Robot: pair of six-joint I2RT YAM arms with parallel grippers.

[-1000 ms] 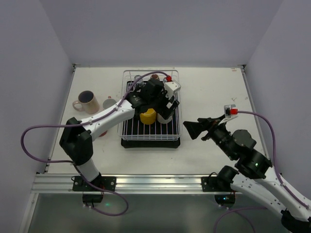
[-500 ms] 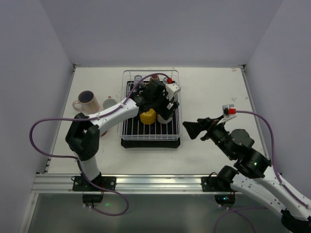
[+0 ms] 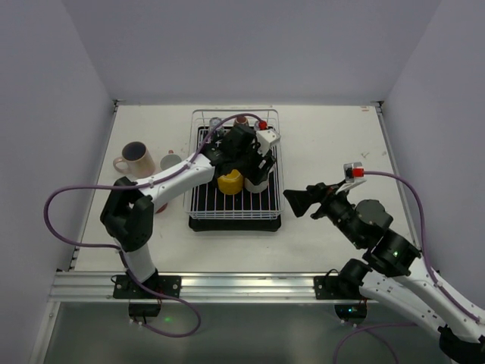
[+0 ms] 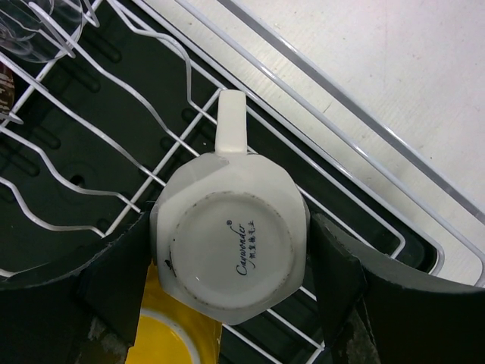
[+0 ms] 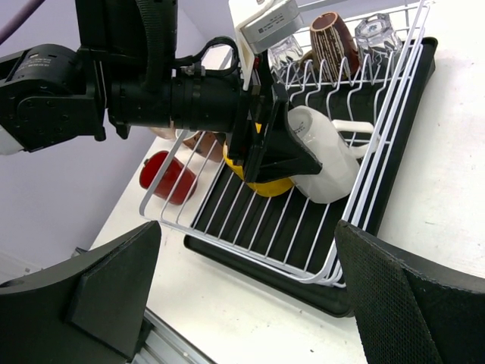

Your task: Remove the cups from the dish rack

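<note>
A robotics laboratory test cell: plain pale walls box in a white desk, where two robot arms, left and right, are bolted to an aluminium rail and trail purple cables. A household dish rack of cups serves as a domestic prop.

Mug glazed white ceramic (foot ring matt); rack white coated wire, glossy; tray black plastic.

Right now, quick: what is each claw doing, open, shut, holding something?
Left gripper: jaws either side of the white mug; a firm grip cannot be told.
Right gripper: open, holding nothing.
</note>
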